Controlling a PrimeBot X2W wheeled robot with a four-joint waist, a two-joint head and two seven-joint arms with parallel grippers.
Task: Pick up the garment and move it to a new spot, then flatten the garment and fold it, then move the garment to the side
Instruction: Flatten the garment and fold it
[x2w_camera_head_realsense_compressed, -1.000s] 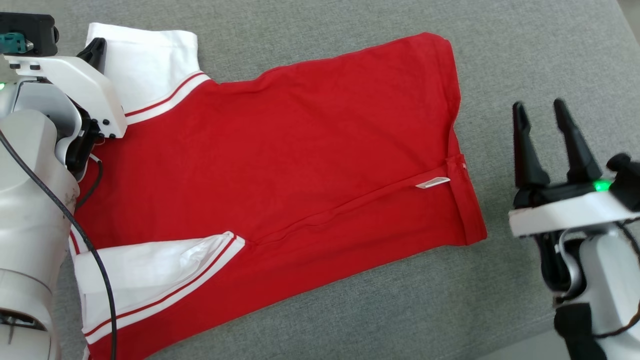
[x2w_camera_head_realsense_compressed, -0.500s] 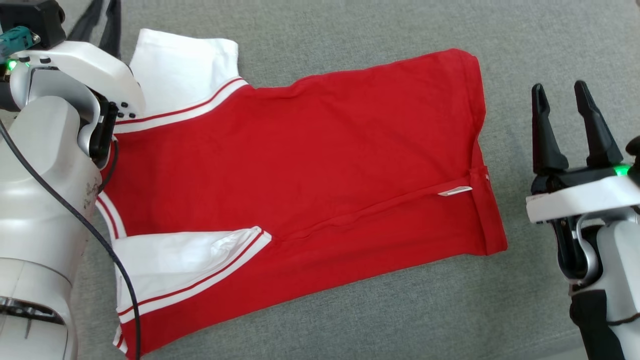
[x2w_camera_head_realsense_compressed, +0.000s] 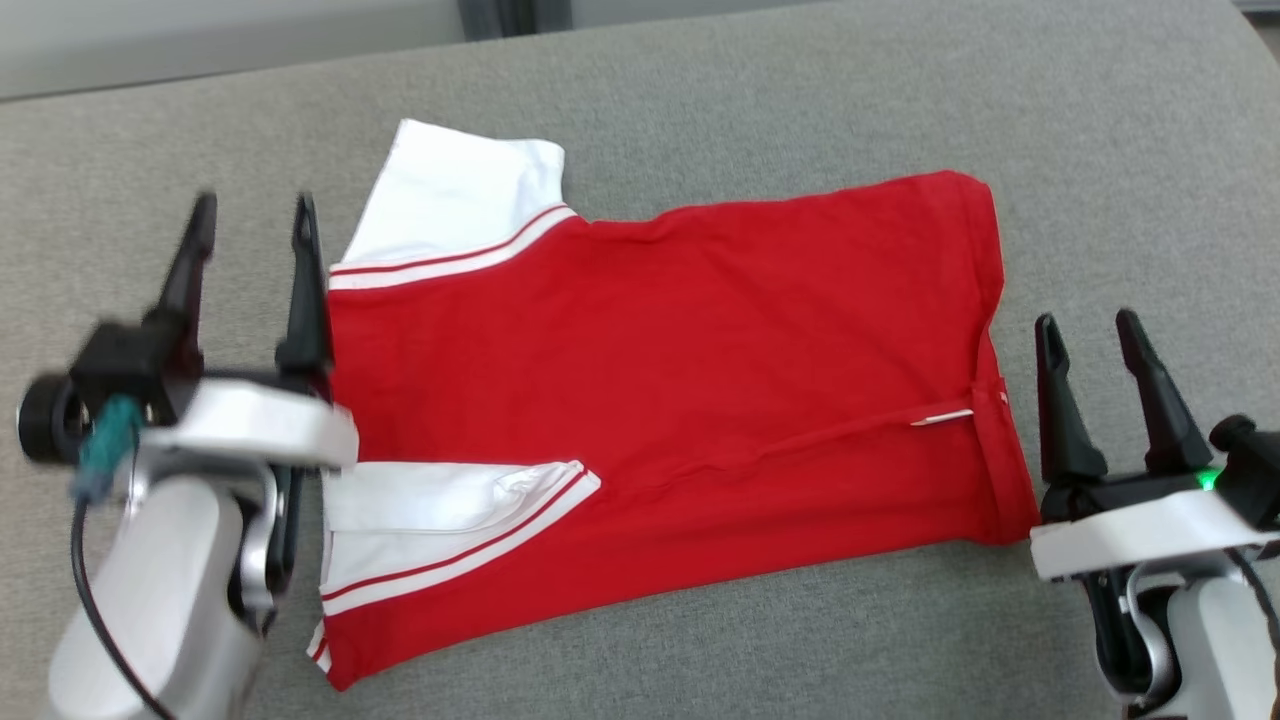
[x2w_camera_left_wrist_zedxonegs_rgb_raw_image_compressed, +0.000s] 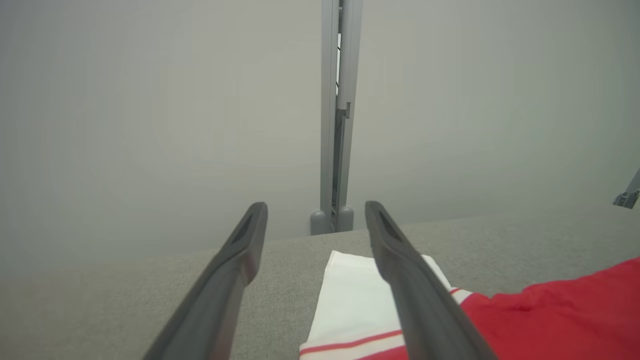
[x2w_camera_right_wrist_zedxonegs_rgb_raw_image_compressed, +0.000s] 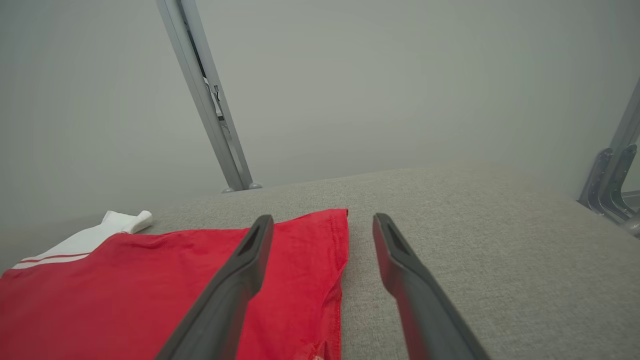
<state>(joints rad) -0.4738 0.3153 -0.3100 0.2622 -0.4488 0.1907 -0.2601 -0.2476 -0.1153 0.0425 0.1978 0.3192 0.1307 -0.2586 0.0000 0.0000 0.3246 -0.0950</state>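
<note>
Blurred left gripper (x2w_camera_head_realsense_compressed: 255, 205) seemingly covers a sleeve (x2w_camera_head_realsense_compressed: 430, 520) edge of the garment (x2w_camera_head_realsense_compressed: 660, 400).

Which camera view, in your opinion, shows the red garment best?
The head view: the whole garment lies flat there, both white sleeves visible. The left wrist view catches one sleeve; the right wrist view mostly its hem end.

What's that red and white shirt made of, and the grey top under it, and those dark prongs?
The shirt looks like soft matte knit, perhaps cotton: gentle creases, stitched hems. The grey top seems woven upholstery fabric, showing a fine flecked weave. The prongs look smooth, matte dark plastic or rubber; I can't tell which.
</note>
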